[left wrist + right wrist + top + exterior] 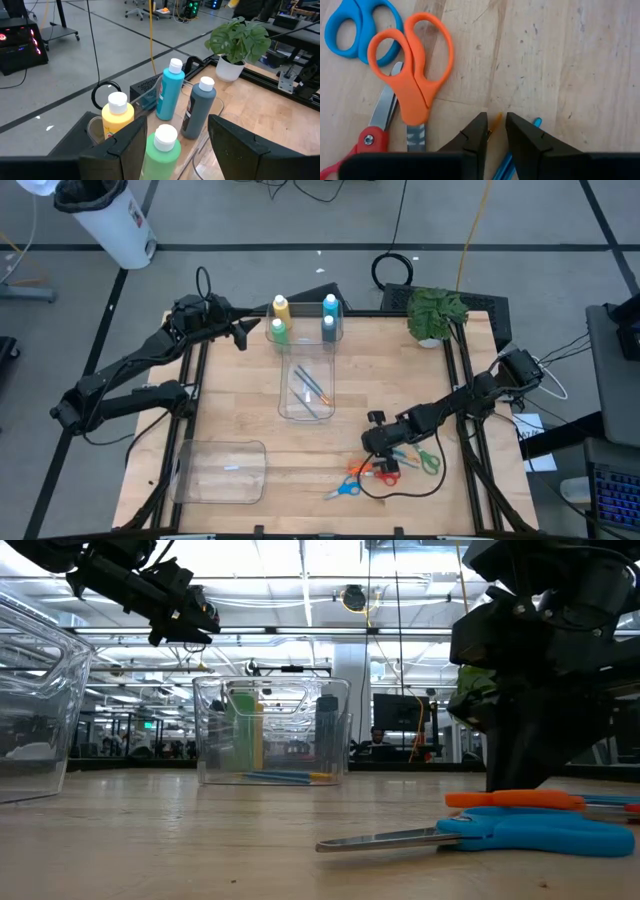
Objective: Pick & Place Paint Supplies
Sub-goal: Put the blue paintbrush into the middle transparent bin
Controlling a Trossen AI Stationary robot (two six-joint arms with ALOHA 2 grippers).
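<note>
Yellow (280,308), green (278,330), light blue (330,305) and grey-blue (328,326) paint bottles stand at the far end of a clear bin (290,405). Some brushes (312,388) lie inside the bin. My left gripper (240,332) hangs open, left of the bottles and above them. In its wrist view the green bottle's cap (165,137) shows ahead, between the fingers and apart from them. My right gripper (378,458) is down at the near right among the scissors, its fingers closing on loose brushes (506,164) lying on the table. My right gripper (496,120) comes slanting down from the table's right. An orange brush's end (495,121) sits between its two fingers, and the blue handles run under the right-hand one. The fingers lie across the brushes, which rest on the table. The gripper's body hides the contact farther back.
Orange (412,75), blue (355,27) and red (367,140) scissors lie beside the right gripper; green ones (428,462) lie farther right. A second clear container (220,472) sits at the near left. A potted plant (435,312) stands at the far right corner.
</note>
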